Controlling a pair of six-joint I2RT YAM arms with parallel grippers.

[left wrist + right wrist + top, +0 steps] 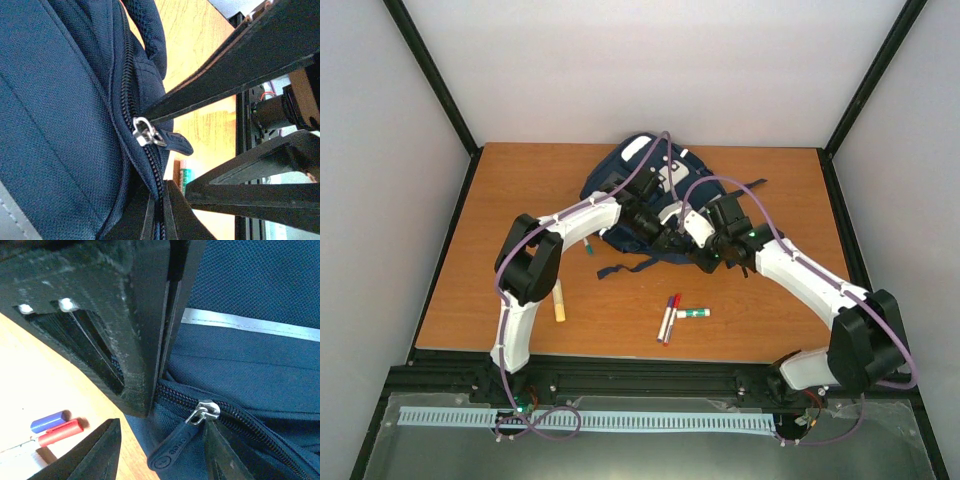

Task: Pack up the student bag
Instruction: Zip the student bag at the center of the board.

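Note:
The navy student bag [638, 178] lies at the back middle of the table, zipper side toward the arms. My left gripper [660, 232] is shut on the bag's fabric edge right at the closed zipper; in the left wrist view [161, 212] its two fingers pinch the zipper track below the silver slider [144, 133]. My right gripper [700, 254] is open. In the right wrist view [160, 455] its fingers stand either side of the dark pull tab [172, 452] that hangs from the slider [205, 412], without touching it. The bag's white stripe [250, 322] runs above.
A red and a blue marker [668, 318] and a green-capped marker [693, 314] lie in front of the bag. A beige marker [559, 300] lies by the left arm, a teal pen [588, 245] near the bag's left edge. A dark strap [625, 269] trails onto the table.

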